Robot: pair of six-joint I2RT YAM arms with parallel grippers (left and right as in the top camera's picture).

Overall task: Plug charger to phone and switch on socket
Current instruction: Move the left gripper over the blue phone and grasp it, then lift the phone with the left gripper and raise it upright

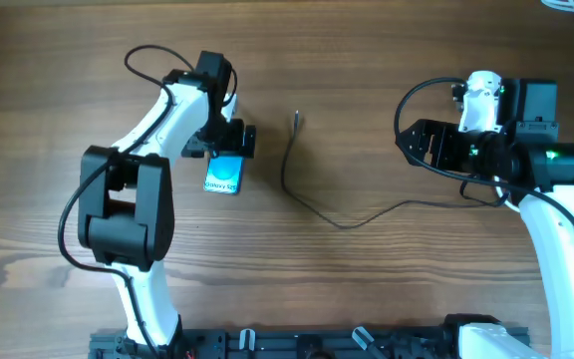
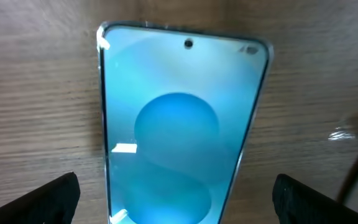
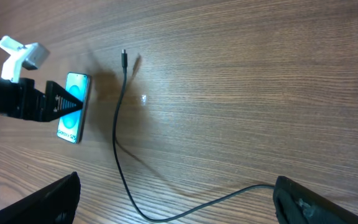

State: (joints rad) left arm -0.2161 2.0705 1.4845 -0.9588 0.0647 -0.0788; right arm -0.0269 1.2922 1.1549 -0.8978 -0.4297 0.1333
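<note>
Two fingers [image 2: 48, 199] of the left end effector [image 2: 176, 183] stand wide apart, straddling the phone [image 2: 176, 124] without touching it. The phone lies screen-up on the desk [image 1: 367, 299]. The right end effector [image 3: 176, 186] is likewise wide open and empty, facing the charger [image 1: 285, 172], whose plug tip [image 1: 297, 117] lies near the phone, unconnected.

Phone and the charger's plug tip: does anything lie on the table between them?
No. In the right wrist view, only bare table separates the phone from the plug tip; nothing else lies in that stretch.
</note>
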